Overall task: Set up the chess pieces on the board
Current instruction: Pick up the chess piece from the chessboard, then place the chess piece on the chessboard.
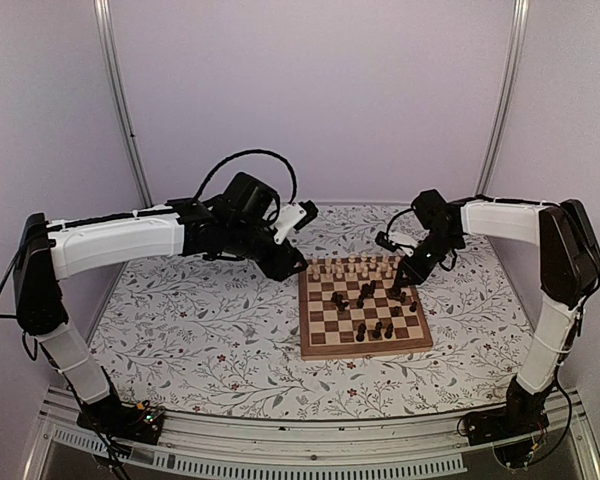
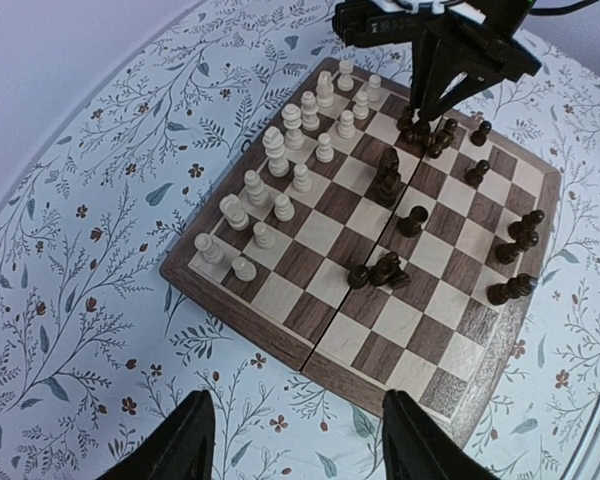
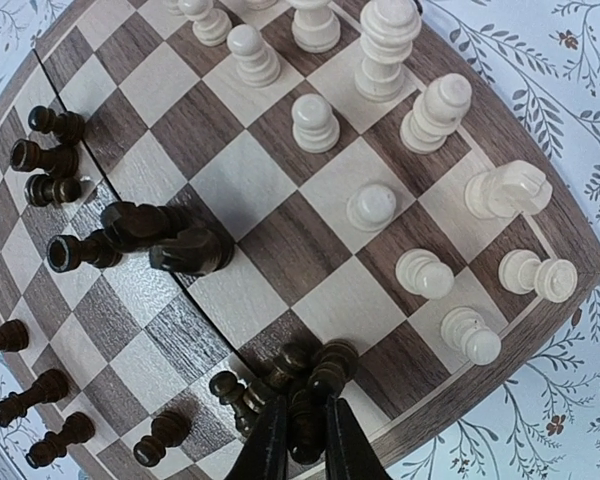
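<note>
Chess pieces [image 1: 352, 267] stand and lie on the board [image 1: 325, 338], which rests on the flower-patterned surface [image 1: 200, 330] between my two arms, nearer the right one.

My left tool [image 2: 298, 402] hangs released above the surface, its fingers [image 2: 185, 440] spread wide with nothing between them. The board lies just ahead of it, with one border running across in front of the fingertips. Ahead and to the left of this tool, the pale pieces [image 2: 278, 150] stand upright in two tidy rows along one edge of the board. The taller ones are in the outer row and the small ones in the row beside it.

Ahead and to the right of the same tool, the dark pieces [image 2: 388, 270] are scattered over the other squares. A few lie tipped together near the board's middle. Others stand singly or in pairs toward the far border.

My right tool [image 3: 305, 445] is down at a corner of the board, near one end of the pale rows. It is clenched on a dark piece [image 3: 302, 415], with the two fingers [image 3: 268, 450] pressed close on either side of it. That piece sits in a tight knot of dark pieces, touching one another right at the fingertips, on the squares next to the border. Beyond this tool and to its left, two of the dark pieces lie on their sides against each other. Beyond it and to its right stand the pale rows.
</note>
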